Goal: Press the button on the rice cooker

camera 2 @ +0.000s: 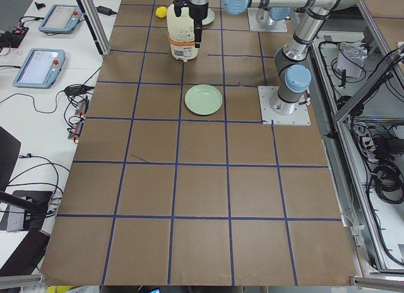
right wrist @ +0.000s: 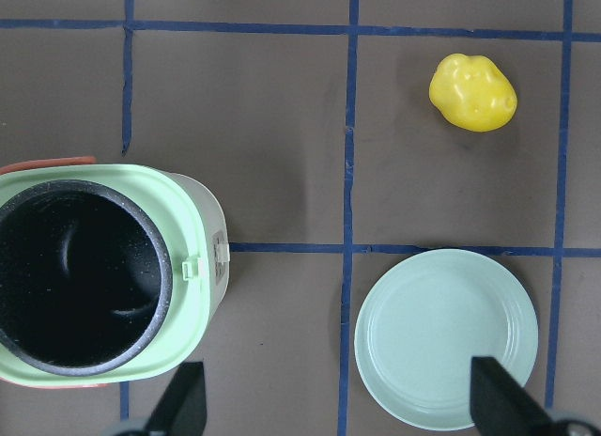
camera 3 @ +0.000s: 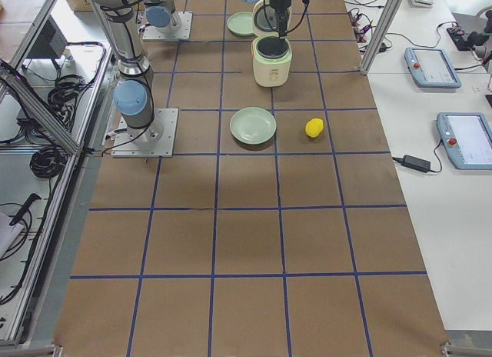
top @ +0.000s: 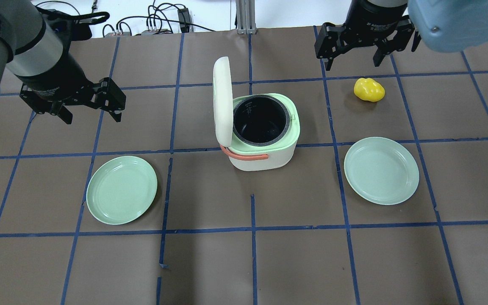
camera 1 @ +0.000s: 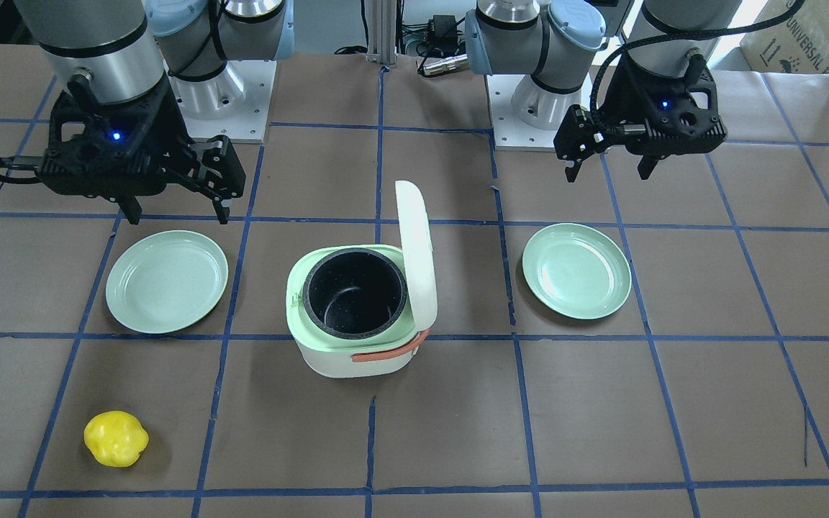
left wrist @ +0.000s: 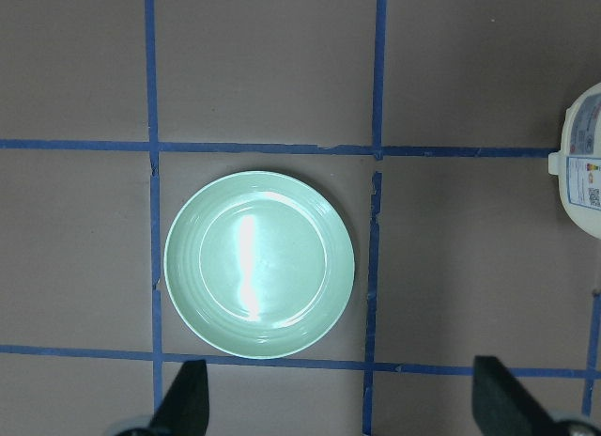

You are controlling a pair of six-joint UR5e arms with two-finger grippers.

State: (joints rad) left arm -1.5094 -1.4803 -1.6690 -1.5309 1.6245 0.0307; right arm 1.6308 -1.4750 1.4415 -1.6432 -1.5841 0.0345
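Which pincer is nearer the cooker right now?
Right. The right pincer hovers to the right of the cooker, nearer the robot; the left pincer hangs farther out, on the lid side.

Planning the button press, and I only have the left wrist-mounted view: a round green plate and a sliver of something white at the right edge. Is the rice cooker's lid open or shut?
Observer: Open. The hinged white lid of the small white rice cooker with the pale green rim stands upright.
Operator: Anything inside?
Observer: The black inner pot looks empty.
Operator: And the other arm?
Observer: The right gripper hangs open and empty near a lumpy yellow object, apart from the cooker.
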